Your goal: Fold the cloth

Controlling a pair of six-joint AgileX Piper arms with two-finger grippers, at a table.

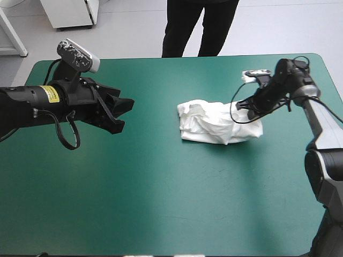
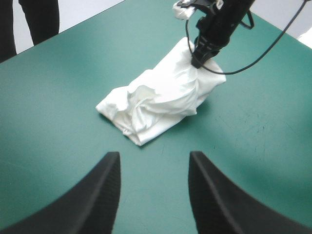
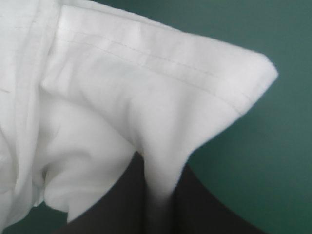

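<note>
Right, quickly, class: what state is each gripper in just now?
Left gripper: jaws open, holding nothing.
Right gripper: shut on the T-shirt.

This looks like a robotics lab or test room. A black jointed robot arm [image 1: 32, 104] and a black-and-grey one [image 1: 321, 126] reach over a work table with a teal-green cover and rounded corners [image 1: 161, 214]. Beyond it, a white cabinet [image 1: 69, 13] stands on a pale, smooth floor [image 1: 128, 29].
</note>
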